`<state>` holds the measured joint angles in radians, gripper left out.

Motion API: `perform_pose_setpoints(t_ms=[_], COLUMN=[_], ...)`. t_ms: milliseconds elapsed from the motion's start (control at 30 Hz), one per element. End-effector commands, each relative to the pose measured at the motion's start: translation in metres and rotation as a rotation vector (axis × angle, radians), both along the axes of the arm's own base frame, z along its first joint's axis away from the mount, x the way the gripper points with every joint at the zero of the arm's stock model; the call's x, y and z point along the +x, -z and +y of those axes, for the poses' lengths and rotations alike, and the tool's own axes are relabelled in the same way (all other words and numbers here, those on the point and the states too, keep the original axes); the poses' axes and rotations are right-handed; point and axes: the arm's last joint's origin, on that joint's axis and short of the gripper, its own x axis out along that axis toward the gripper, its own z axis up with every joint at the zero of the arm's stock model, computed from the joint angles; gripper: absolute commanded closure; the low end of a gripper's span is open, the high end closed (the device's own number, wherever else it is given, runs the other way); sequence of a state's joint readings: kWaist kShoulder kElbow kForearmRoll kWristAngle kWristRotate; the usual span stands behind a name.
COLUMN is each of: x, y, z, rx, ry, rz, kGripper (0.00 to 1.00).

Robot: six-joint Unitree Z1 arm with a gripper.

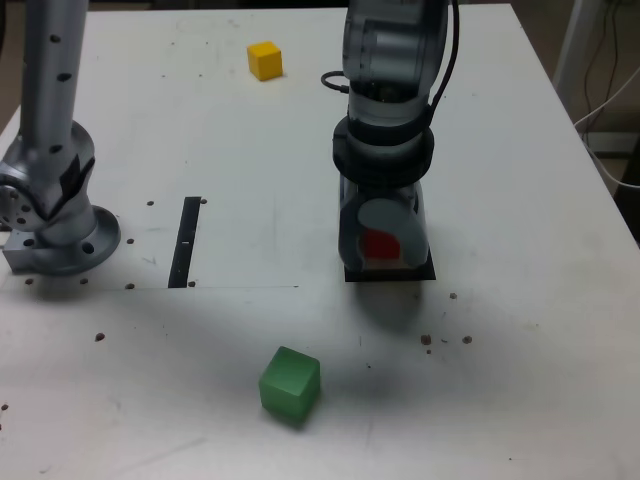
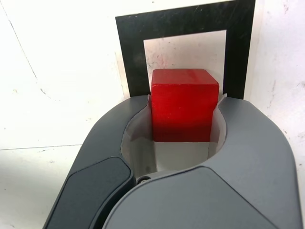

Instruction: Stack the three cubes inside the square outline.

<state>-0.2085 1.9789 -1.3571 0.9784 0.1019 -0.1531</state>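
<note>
1. The gripper (image 1: pixel 385 250) points straight down over the black square outline (image 1: pixel 428 272), its jaws clamped on the red cube (image 1: pixel 380 244).
2. From the wrist view, the red cube (image 2: pixel 183 102) sits between the two grey jaws, touching both, with the pale centre of the outline (image 2: pixel 128 52) behind it. Whether the cube rests on the table or hangs just above it, I cannot tell.
3. The green cube (image 1: pixel 290 383) sits alone on the white table (image 1: pixel 520 150), near the front edge, to the exterior view's left of the gripper and well apart from the outline.
4. The yellow cube (image 1: pixel 265 59) sits at the far side of the table, also well apart from the outline.
5. A thin black strip (image 1: pixel 186 241) lies flat on the table between the arm's base (image 1: pixel 55 225) and the outline.
6. Small dark specks dot the table around the outline.
</note>
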Motion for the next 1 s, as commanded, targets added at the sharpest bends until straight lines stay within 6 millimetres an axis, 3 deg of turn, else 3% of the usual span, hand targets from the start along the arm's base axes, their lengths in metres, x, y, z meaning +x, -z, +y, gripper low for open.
perform_pose_setpoints(t_ms=[0,233,467,733,967], x=[0.001,0.002,0.001,-0.005,-0.025], y=[0.002,0.003,-0.01,-0.03,-0.055], z=[0.001,0.001,0.003,0.005,0.018], rx=[0.006,0.013,0.047,0.063,0.071], ry=[0.0,0.003,0.014,0.049,0.082], rz=[0.002,0.001,-0.033,-0.064,-0.026], kGripper=[0.52,0.23,0.04,0.01,0.01])
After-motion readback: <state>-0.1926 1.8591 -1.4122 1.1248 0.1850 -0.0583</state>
